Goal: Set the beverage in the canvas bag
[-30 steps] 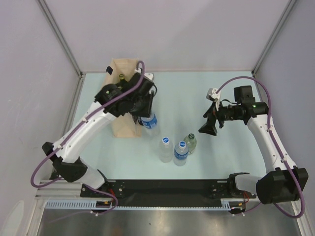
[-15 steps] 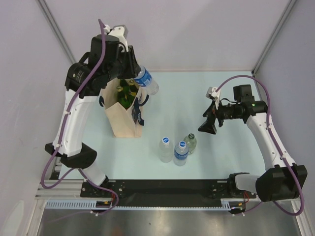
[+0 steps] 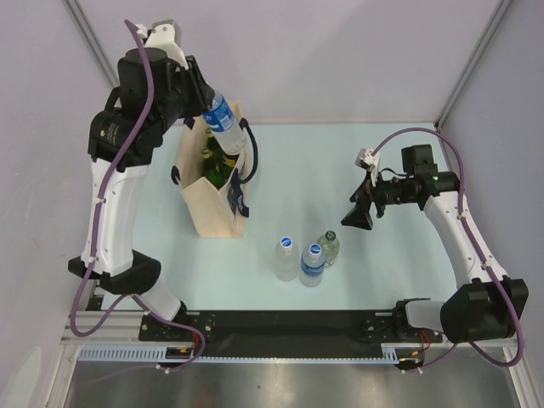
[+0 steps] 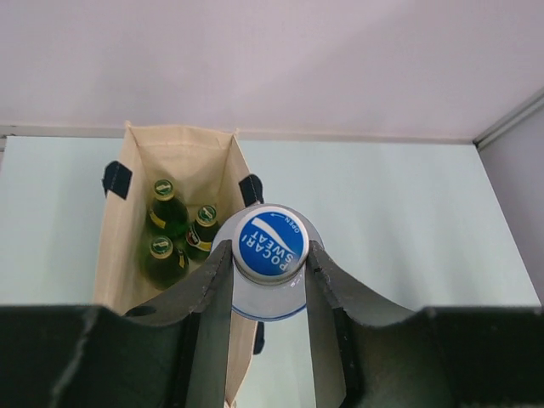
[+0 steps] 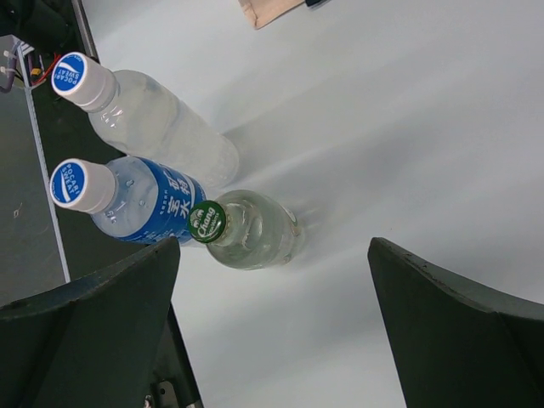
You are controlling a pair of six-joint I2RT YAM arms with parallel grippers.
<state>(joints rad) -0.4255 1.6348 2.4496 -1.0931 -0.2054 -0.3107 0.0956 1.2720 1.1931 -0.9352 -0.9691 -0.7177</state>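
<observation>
Blue-capped bottle (image 4: 270, 246) clamped between left fingers (image 4: 206, 293).

From my end, non-task stuff only: pale mint tabletop (image 3: 382, 170), matte, faint shadows on it. Back wall (image 3: 297, 59) plain lilac-grey, no markings; left wall panel (image 3: 42, 127) and right wall panel (image 3: 510, 110) same colour. Two aluminium posts run up from the far corners, left post (image 3: 102, 64) and right post (image 3: 476, 61), both leaning outward in the overhead cam. Near edge: black mounting rail (image 3: 297, 327) across the table's width, then a white slotted strip (image 3: 280, 357) just below it. Below that, brushed steel surface (image 3: 280, 387), some glare. Pale blurry shape (image 3: 25, 374) btm-left corner, can't ID.
</observation>
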